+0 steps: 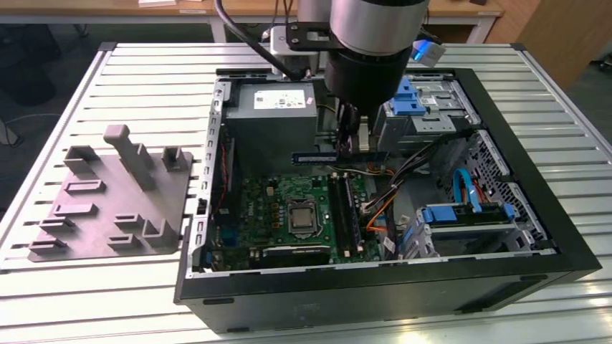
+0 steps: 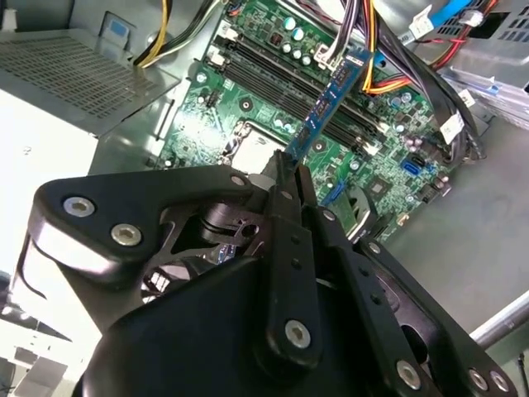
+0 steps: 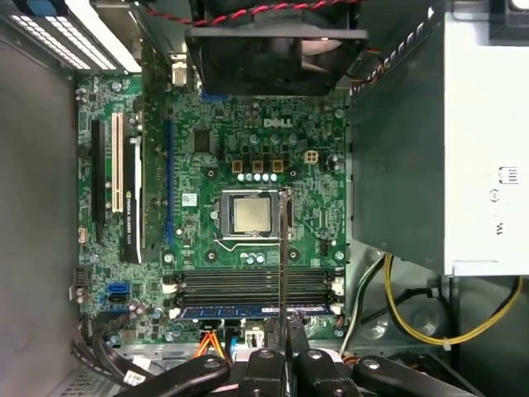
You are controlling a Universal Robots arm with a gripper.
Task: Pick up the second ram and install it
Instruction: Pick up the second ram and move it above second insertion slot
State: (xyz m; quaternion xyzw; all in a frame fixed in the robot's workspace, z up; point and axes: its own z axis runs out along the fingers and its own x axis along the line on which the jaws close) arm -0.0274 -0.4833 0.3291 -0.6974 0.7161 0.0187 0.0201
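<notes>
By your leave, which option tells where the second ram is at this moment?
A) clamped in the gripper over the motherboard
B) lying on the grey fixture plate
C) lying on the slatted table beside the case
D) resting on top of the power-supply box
A: in the exterior view the gripper clamps the second ram inside the open case, over the motherboard; the second wrist view shows the same grip.

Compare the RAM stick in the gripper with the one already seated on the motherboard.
The long, narrow blue-green held RAM strip hangs in the air, clamped in the gripper's jaws; the seated blue RAM strip sits in a slot on the green motherboard. The held RAM strip runs crosswise to the slots; the seated one lies along them. Both are long, thin and bluish.
</notes>
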